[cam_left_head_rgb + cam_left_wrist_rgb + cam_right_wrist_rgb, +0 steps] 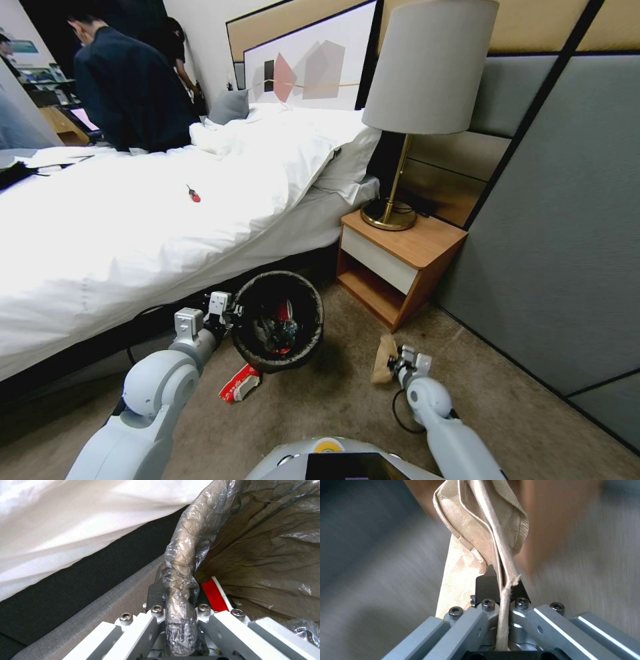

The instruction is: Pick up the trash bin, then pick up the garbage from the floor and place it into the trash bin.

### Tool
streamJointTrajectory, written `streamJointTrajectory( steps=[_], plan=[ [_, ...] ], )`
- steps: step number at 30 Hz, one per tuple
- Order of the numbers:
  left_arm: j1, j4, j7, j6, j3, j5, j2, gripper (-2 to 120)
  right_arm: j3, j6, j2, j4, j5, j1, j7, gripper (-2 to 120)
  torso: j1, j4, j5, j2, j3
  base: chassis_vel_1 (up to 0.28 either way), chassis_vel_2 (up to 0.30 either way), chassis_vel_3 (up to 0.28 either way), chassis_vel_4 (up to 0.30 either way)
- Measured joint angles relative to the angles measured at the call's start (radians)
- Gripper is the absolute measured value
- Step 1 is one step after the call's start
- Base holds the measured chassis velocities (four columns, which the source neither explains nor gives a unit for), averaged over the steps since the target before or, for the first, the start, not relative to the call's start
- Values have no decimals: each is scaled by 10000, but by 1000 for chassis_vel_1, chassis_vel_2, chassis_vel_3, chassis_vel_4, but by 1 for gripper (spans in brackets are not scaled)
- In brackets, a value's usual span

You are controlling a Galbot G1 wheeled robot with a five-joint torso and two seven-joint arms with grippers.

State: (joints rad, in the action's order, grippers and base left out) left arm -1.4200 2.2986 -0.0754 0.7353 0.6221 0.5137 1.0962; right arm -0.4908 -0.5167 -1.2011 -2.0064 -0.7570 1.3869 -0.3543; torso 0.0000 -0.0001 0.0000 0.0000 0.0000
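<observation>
Left pincer (235, 313) clamped the trash bin (279, 321) rim; right pincer (393, 363) gripped the brown paper bag (383, 359) above the floor (320, 413).

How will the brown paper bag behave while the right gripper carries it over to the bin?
Probably floppy: the paper bag is creased and folded, pinched at one edge by the right gripper. It looks thin and light, so it may swing or tear.

Open carpet (320, 413) lay between bin (278, 321) and nightstand (397, 260). Bed (133, 240) blocked far left, close behind bin. Wall (560, 233) closed right. Red packet (239, 385) lay near bin, on left.
</observation>
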Motion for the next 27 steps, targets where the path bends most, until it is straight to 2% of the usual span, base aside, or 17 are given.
streamJointTrajectory(
  steps=[3,8,11,13,16,20,27],
  plan=[
    [-2,9,0,0,-26,5,-3,1,-30,-247,430,-1237,-612,-128,-153,0,0,1,1,0,0,0,0,0,0],
    [3,9,0,0,-76,7,-3,1,125,-449,1017,-2191,-1088,-420,-169,0,0,1,2,0,0,0,0,0,0],
    [13,9,0,0,-115,9,-3,1,535,-636,1671,-2860,-1672,-1004,-187,0,0,-1,2,0,0,0,0,0,0],
    [13,12,-1,0,-122,9,-3,1,647,-661,1785,-2953,-1778,-1192,-203,0,0,-1,1,0,0,0,0,0,0],
    [10,17,-2,0,-133,10,-12,1,1317,-765,2150,-3213,-2304,-2440,-258,0,0,3,1,0,0,0,0,0,0],
    [12,17,-16,0,-159,10,-19,1,1797,-913,2258,-3286,-2761,-3354,-234,0,0,5,0,-1,0,0,0,0,0],
    [130,-27,-50,0,-334,9,-36,1,2785,-1160,2366,-3475,-3229,-4599,736,0,0,0,-1,0,0,0,0,0,0]
  ],
)
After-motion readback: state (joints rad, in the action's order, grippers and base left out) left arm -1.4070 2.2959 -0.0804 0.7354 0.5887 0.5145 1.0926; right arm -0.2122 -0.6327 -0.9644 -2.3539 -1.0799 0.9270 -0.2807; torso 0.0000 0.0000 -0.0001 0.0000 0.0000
